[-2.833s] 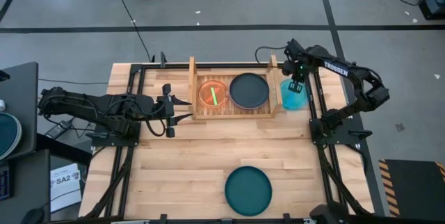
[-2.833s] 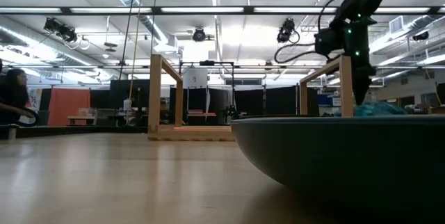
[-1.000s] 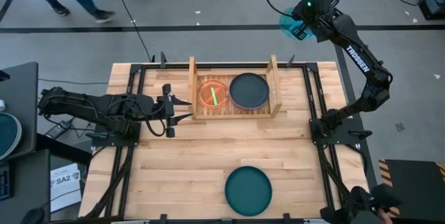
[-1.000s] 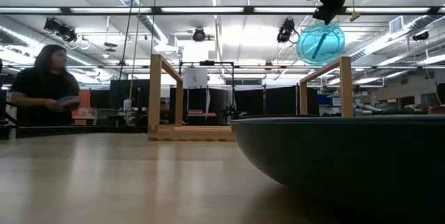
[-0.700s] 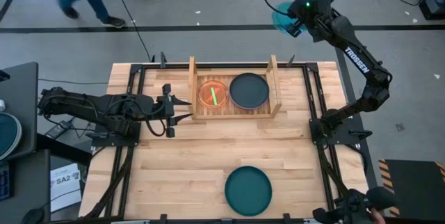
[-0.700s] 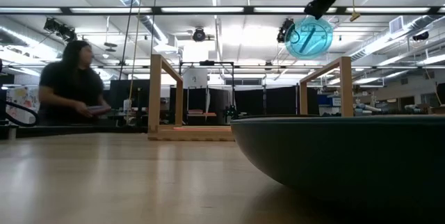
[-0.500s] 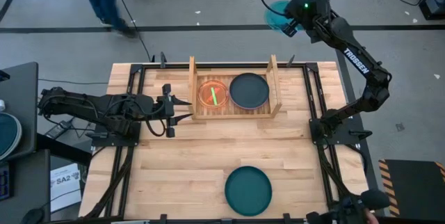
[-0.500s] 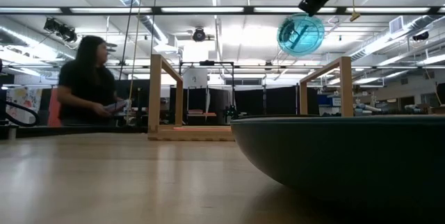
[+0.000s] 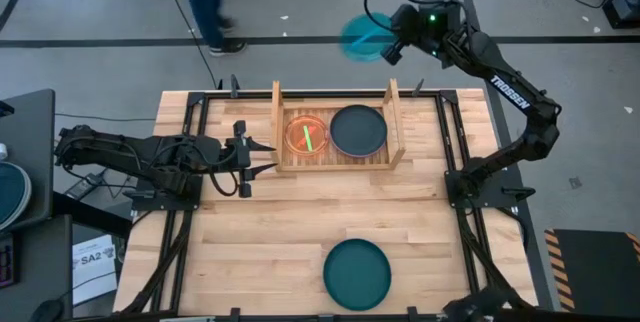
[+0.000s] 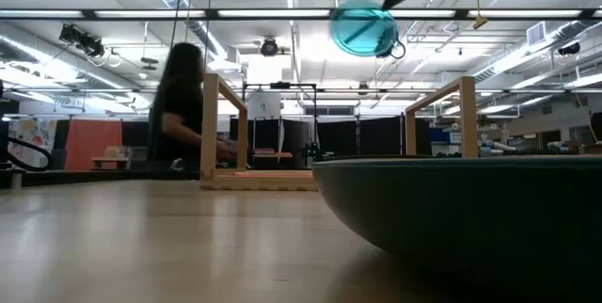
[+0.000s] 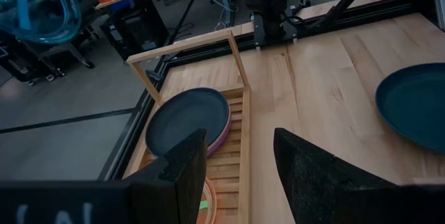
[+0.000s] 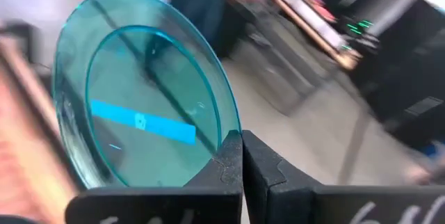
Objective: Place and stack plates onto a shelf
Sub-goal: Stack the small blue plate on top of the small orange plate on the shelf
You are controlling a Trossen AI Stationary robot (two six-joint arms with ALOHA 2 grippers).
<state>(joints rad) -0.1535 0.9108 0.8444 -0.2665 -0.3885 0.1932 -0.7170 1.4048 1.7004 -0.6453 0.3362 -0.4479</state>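
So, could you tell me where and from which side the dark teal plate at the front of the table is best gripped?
Probably by its raised rim. The dark teal plate lies flat and alone on the table, so a gripper could come down from above and pinch one rim edge. The right gripper holds the cyan plate aloft, so the open left gripper is free.

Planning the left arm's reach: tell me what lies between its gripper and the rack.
Nothing: in the high view, only bare tabletop separates the open left gripper from the rack.

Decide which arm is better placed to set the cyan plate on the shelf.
Right. Its gripper already holds the cyan plate beyond the shelf's far side; the left gripper sits empty beside it.
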